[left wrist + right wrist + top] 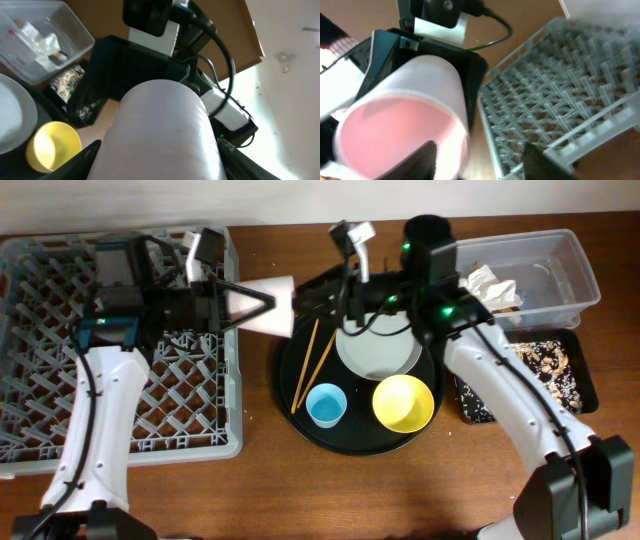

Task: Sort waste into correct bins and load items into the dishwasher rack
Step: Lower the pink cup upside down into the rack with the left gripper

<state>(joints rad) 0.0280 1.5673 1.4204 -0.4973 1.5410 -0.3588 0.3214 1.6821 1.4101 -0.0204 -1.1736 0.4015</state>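
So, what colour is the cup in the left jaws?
Pale pink cup; best seen in the right wrist view.

Overhead evenly lit, sharp; soft shadows on bench (pixel 400 500). Left wrist: blown-out glare at 3 o'clock, pink cup (pixel 165 135) out of focus. Right wrist: rack (pixel 560 100) blurred at 2 o'clock.

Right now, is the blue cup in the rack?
No, the blue cup sits on the round black tray beside the yellow bowl.

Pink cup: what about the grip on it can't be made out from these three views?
- Left wrist: the pink cup fills the lower middle of the frame, hiding where the left gripper touches it.
- Right wrist: blur; the right gripper's fingers are cut off by the bottom edge.
- Overhead: the right arm covers part of the clear tub.
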